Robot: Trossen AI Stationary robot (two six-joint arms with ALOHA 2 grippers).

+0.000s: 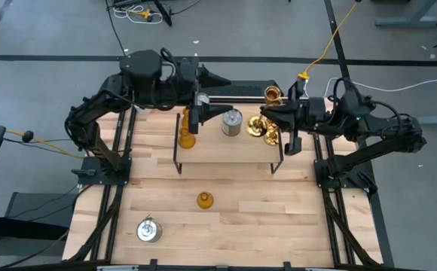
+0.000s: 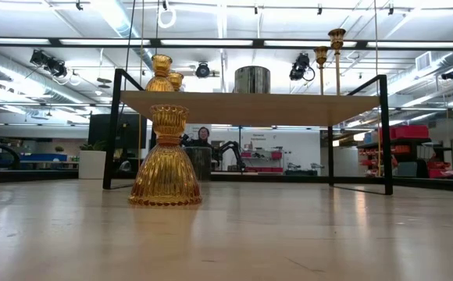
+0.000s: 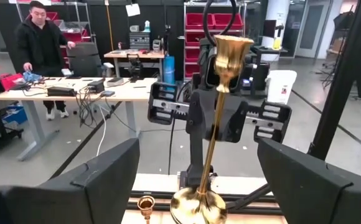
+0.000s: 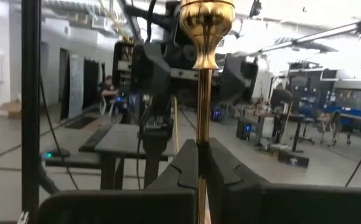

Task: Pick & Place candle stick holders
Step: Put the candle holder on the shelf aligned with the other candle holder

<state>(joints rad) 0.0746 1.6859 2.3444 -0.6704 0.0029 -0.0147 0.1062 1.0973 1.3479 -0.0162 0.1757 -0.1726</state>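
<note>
A wooden rack [image 1: 230, 154] with black wire sides carries amber holders [image 1: 186, 128], a silver can-shaped holder [image 1: 232, 123] and gold brass holders [image 1: 267, 132]. My right gripper [image 1: 267, 114] is over the rack's right end, shut on a tall gold holder [image 3: 221, 74]. My left gripper [image 1: 220, 96] is open and empty over the rack's middle, facing that gold holder from a short way off. One amber holder [image 1: 204, 199] and one silver holder [image 1: 148, 229] stand on the table in front of the rack. My right gripper pinches the tall gold holder's thin stem [image 4: 200, 134] between its two fingers, about midway up. The fingers come level from the table's right side and lie across the stem. The holder stands nearly upright and leans a little, cup on top [image 4: 205, 25]. Whether its flared base [image 3: 198, 205] rests on the shelf cannot be told.
The rack's black wire sides [image 1: 177, 143] stand at both of its ends. A smaller brass cup [image 3: 145, 205] shows beside the held holder. A man stands by a desk in the room beyond [image 3: 40, 43]. Bare wood lies in front of the rack [image 1: 279, 218].
</note>
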